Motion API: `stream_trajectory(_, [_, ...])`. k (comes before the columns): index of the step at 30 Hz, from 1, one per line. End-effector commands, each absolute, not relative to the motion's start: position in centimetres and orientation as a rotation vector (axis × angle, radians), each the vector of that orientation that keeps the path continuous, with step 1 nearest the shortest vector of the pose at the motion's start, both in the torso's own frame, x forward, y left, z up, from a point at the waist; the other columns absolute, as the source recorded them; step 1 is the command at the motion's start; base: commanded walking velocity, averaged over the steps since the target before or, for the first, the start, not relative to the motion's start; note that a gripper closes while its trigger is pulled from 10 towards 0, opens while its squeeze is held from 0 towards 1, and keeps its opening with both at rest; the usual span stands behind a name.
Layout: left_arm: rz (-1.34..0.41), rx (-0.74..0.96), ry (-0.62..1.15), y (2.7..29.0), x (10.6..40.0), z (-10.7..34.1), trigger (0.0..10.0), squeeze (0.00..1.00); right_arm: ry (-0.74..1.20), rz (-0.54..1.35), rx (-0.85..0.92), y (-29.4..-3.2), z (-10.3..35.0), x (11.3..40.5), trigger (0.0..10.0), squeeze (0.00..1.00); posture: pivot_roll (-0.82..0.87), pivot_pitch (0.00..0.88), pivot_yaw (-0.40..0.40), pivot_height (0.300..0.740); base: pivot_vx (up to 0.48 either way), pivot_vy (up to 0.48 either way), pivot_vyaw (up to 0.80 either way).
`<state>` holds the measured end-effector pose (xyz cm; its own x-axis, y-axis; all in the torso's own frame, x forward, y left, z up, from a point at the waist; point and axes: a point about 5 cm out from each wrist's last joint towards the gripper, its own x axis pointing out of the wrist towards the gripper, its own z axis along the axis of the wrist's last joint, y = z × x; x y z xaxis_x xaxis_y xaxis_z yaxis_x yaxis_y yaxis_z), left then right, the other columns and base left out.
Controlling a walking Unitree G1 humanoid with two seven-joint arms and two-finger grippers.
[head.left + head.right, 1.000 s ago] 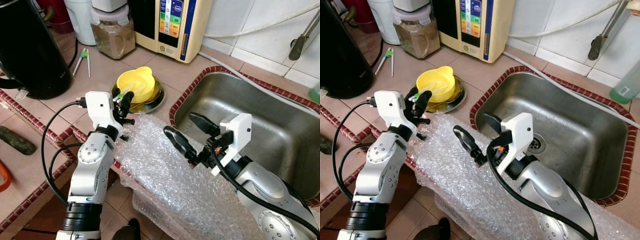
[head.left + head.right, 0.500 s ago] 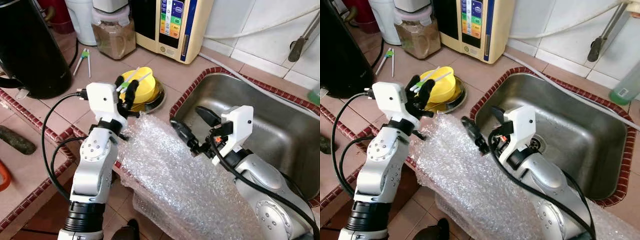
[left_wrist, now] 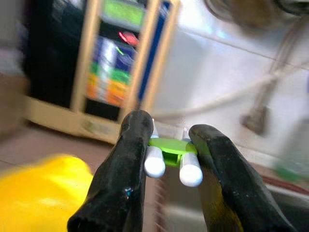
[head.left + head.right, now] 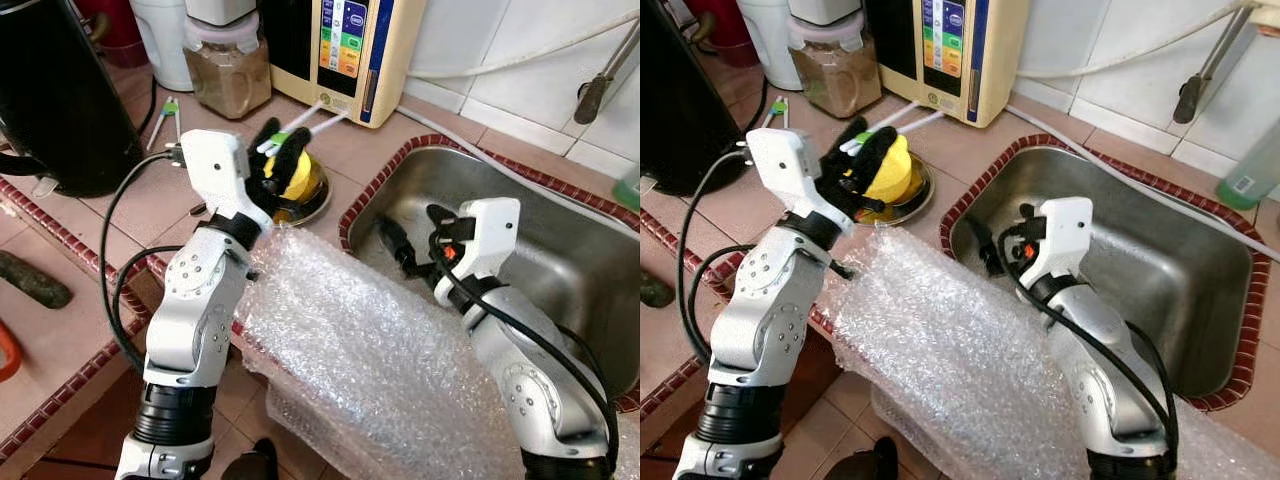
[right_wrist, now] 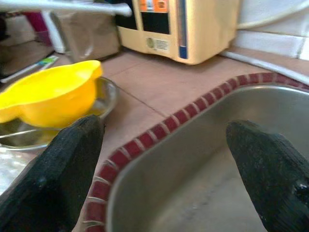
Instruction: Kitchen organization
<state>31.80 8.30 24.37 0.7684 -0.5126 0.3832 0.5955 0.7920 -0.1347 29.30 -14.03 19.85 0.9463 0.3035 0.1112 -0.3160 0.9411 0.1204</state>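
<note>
left hand (image 3: 166, 154) clamps white-and-green chopsticks (image 4: 305, 117), long axis pointing beyond its fingertips | yellow bowl (image 4: 298, 175) just below | right hand (image 4: 412, 243) wide, over sink (image 4: 560, 240), farther off

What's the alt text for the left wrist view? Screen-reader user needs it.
The left gripper is shut on a pair of white training chopsticks joined by a green clip, held in the air. A yellow bowl lies blurred below, and a beige appliance with a coloured panel stands behind against white tiles.
</note>
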Motion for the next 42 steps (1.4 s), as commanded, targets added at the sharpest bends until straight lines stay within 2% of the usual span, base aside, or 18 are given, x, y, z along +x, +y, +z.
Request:
stream_trajectory(1, [-0.713, -0.286, -0.256, 7.1, 31.7, 23.6, 0.0, 0.00, -0.086, 0.304, 0.128, -14.8, 19.8, 29.2, 10.0, 0.00, 0.03, 0.160, -0.053, 0.740, 0.000, 0.000, 0.00])
stream_trajectory(6, [-0.828, -0.311, -0.196, 5.6, 31.4, 23.2, 0.0, 0.00, -0.232, 0.375, -0.242, -15.4, 21.2, 28.5, 10.0, 0.00, 0.03, 0.162, -0.049, 0.740, 0.000, 0.000, 0.00])
stream_trajectory(8, [-0.838, -0.300, -0.193, 5.4, 31.4, 23.2, 0.0, 0.00, -0.240, 0.399, -0.284, -15.4, 21.3, 28.4, 10.0, 0.00, 0.03, 0.164, -0.048, 0.740, 0.000, 0.000, 0.00])
stream_trajectory(10, [-0.902, -0.294, -0.172, 4.6, 31.0, 23.1, 0.0, 0.00, -0.312, 0.451, -0.555, -15.5, 21.8, 28.1, 10.0, 0.00, 0.02, 0.166, -0.052, 0.740, 0.000, 0.000, 0.00])
stream_trajectory(15, [-0.929, -0.291, -0.155, 4.2, 30.8, 23.1, 0.0, 0.00, -0.358, 0.473, -0.685, -15.6, 22.0, 28.0, 10.0, 0.00, 0.02, 0.170, -0.058, 0.740, 0.000, 0.000, 0.00])
stream_trajectory(22, [-0.962, -0.285, -0.148, 3.9, 30.3, 23.2, 0.0, 0.00, -0.350, 0.562, -0.735, -15.0, 21.3, 28.2, 10.0, 0.00, 0.02, 0.177, -0.058, 0.740, 0.000, 0.000, 0.00])
stream_trajectory(26, [-0.983, -0.272, -0.145, 3.7, 30.1, 23.3, 0.0, 0.00, -0.339, 0.541, -0.835, -15.3, 20.3, 30.0, 10.0, 0.00, 0.02, 0.179, -0.056, 0.740, 0.000, 0.000, 0.00])
stream_trajectory(27, [-0.986, -0.271, -0.141, 3.7, 30.0, 23.2, 0.0, 0.00, -0.351, 0.512, -0.856, -15.5, 20.4, 30.7, 7.1, 0.00, 0.02, 0.180, -0.057, 0.740, 0.000, 0.000, 0.00])
stream_trajectory(28, [-0.988, -0.268, -0.138, 3.7, 29.9, 23.1, 0.0, 0.00, -0.362, 0.501, -0.864, -15.5, 20.6, 31.1, 2.6, 0.00, 0.02, 0.180, -0.057, 0.740, 0.000, 0.000, 0.00])
stream_trajectory(29, [-0.988, -0.266, -0.136, 3.6, 29.9, 23.1, 0.0, 0.00, -0.369, 0.497, -0.865, -15.4, 20.7, 31.4, 0.0, 0.00, 0.02, 0.180, -0.057, 0.740, 0.000, 0.000, 0.00])
stream_trajectory(37, [-0.952, -0.237, -0.121, 3.5, 29.7, 22.4, 0.0, 0.00, -0.400, 0.442, -0.915, -15.2, 21.1, 32.8, 0.0, 0.00, 0.02, 0.190, -0.054, 0.740, 0.000, 0.000, 0.00])
stream_trajectory(39, [-0.902, -0.235, -0.102, 3.7, 30.1, 22.1, 3.7, 0.00, -0.389, 0.418, -0.913, -15.7, 21.0, 32.9, 0.0, 0.00, 0.02, 0.194, -0.051, 0.740, 0.000, 0.000, 0.00])
stream_trajectory(40, [-0.905, -0.237, -0.103, 3.8, 30.1, 22.2, 3.9, 0.00, -0.387, 0.418, -0.904, -15.8, 20.9, 32.8, 0.0, 0.00, 0.02, 0.193, -0.051, 0.740, 0.000, 0.000, 0.00])
stream_trajectory(42, [-0.904, -0.232, -0.106, 3.8, 30.1, 22.2, 5.9, 0.00, -0.384, 0.408, -0.912, -16.1, 20.8, 32.8, 0.0, 0.00, 0.02, 0.195, -0.049, 0.740, 0.000, 0.000, 0.00])
